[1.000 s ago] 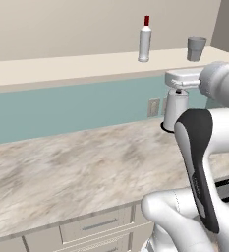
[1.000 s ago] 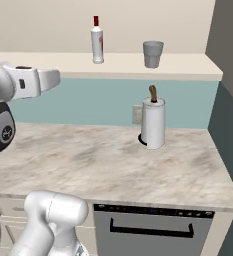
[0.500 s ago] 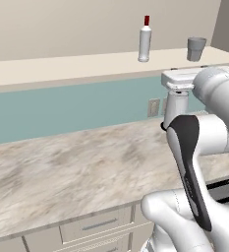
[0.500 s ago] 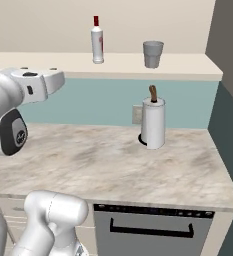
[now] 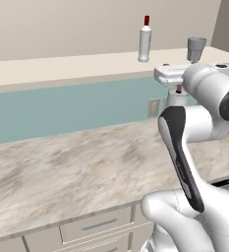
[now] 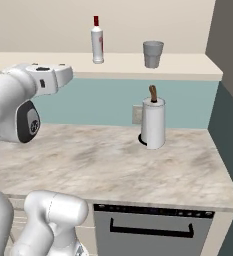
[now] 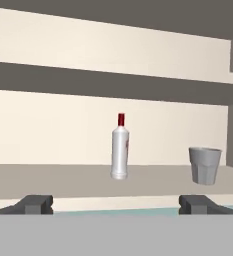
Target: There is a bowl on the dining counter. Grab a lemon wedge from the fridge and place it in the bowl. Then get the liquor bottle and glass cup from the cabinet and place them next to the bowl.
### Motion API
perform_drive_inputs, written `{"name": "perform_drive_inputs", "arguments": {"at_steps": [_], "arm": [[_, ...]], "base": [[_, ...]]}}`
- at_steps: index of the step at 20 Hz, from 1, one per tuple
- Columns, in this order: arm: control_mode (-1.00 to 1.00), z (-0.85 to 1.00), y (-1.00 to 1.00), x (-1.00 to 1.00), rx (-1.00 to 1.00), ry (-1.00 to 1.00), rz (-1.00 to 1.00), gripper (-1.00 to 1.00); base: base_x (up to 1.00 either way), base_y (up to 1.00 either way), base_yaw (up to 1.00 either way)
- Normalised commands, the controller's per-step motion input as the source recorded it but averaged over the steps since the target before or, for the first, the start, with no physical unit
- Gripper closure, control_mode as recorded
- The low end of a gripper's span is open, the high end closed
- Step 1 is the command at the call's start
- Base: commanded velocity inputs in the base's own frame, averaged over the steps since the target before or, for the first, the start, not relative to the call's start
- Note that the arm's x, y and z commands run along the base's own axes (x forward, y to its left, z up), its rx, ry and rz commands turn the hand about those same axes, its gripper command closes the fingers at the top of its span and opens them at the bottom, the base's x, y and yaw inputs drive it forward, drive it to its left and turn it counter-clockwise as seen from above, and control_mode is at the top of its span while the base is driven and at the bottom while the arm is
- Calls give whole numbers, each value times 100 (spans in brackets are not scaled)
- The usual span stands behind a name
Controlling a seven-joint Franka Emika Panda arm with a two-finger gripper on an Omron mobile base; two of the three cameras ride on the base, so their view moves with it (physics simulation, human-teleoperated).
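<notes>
my gripper stood with its fingers wide apart, holding nothing, level with the front edge of the cabinet shelf. on that shelf the bottle stood upright, left of the cup, well apart. down on the counter, a paper towel roll stood below the cup.

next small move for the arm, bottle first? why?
Probably push the open gripper straight ahead toward the liquor bottle. In the hand view it stands upright on the shelf, centred between the fingers but well short of them; the glass cup sits apart to one side.
</notes>
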Motion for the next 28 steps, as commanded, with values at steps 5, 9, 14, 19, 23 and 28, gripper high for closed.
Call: {"name": "perform_drive_inputs", "arguments": {"at_steps": [5, 9, 14, 19, 23, 28], "arm": [[-100, 5, -2, 48, 2, 4, 0, -100], [-100, 20, -1, 59, 5, 9, 0, -100], [-100, 14, -3, 53, 4, 8, 0, -100], [-100, 12, -3, 56, 3, 5, 0, -100], [-100, 3, 0, 60, 0, 0, 0, -100], [-100, 0, -3, 58, 0, 0, 0, -100]], "base": [[0, 0, 0], [0, 0, 0], [0, 0, 0], [0, 0, 0], [0, 0, 0], [0, 0, 0]]}}
